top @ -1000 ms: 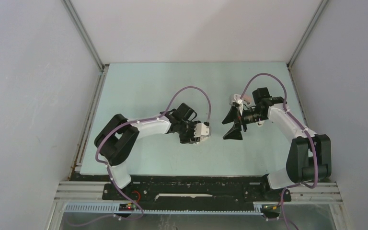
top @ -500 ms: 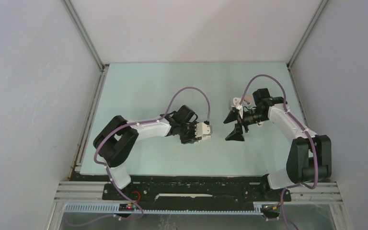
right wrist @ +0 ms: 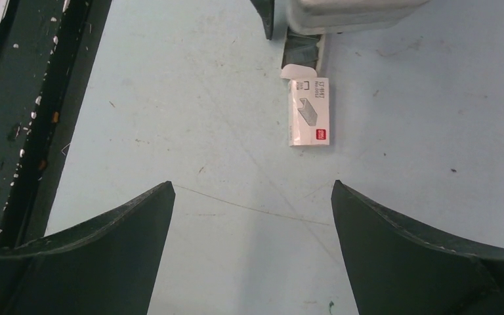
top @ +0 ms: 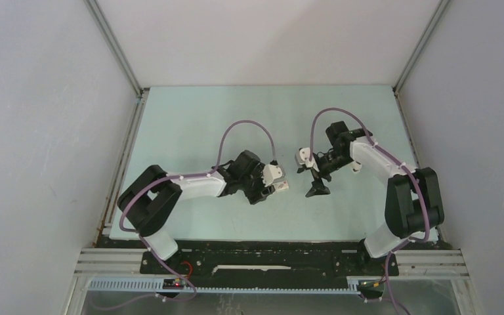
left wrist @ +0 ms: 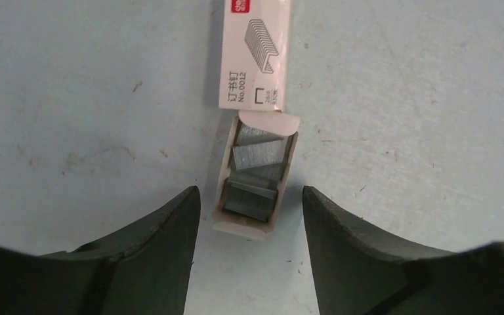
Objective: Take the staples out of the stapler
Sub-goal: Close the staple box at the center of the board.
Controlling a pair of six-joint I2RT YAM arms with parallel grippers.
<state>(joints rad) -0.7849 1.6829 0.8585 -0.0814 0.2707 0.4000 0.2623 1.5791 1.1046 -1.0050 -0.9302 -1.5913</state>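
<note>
Two pincers gape wide above the table (left wrist: 105, 98): the left pincer (left wrist: 249, 197) straddles the slid-out tray (left wrist: 246, 226) of a printed staple box (left wrist: 254, 52), and the right pincer (right wrist: 252, 187) holds nothing. Several grey staple strips (left wrist: 256, 154) lie askew inside that tray.

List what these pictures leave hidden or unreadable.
Stapler: shows in no view; overhead, the arms may cover it.
Staple box: far end cut by the left wrist view's top edge; overhead, small but visible by the left pincer.
Staple strips: overlap one another, so uncountable.
Box print: too small to read in the right wrist view.
</note>
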